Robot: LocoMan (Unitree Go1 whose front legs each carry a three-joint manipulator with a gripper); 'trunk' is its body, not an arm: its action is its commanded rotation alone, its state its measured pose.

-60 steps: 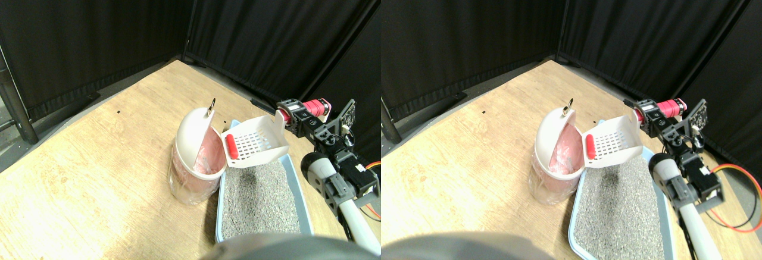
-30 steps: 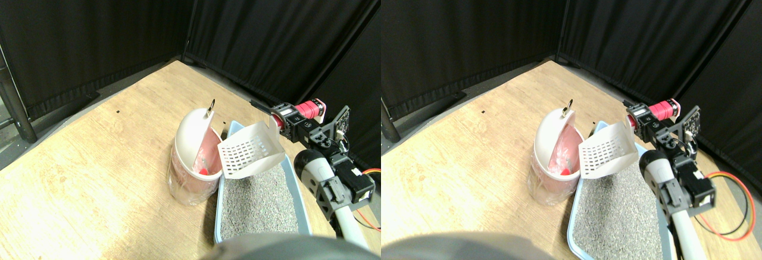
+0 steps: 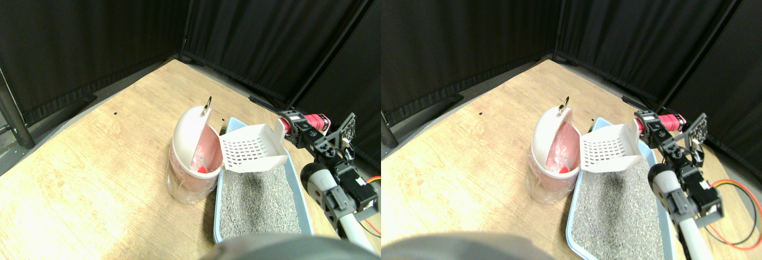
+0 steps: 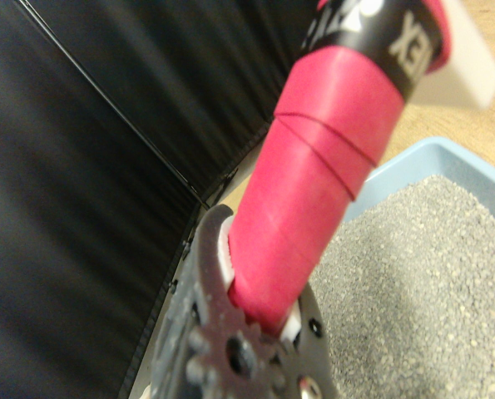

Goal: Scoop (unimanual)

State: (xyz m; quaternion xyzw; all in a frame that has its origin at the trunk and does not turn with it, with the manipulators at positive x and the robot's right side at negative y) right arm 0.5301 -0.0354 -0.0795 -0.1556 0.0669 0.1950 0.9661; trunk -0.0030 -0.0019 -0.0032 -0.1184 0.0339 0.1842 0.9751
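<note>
**Slotted scoop hanging beside the swing-lid bin**

The right gripper [image 3: 296,123] is clamping its jaws around the scoop's thick red-wrapped handle [image 4: 314,191], right of frame centre. The white perforated plastic litter scoop [image 3: 253,149] is hanging over the far end of the pale blue litter tray [image 3: 293,179] of coarse grey granules, its lip touching the domed white bin [image 3: 191,153], where a small red piece [image 3: 202,169] is lying inside.
</note>
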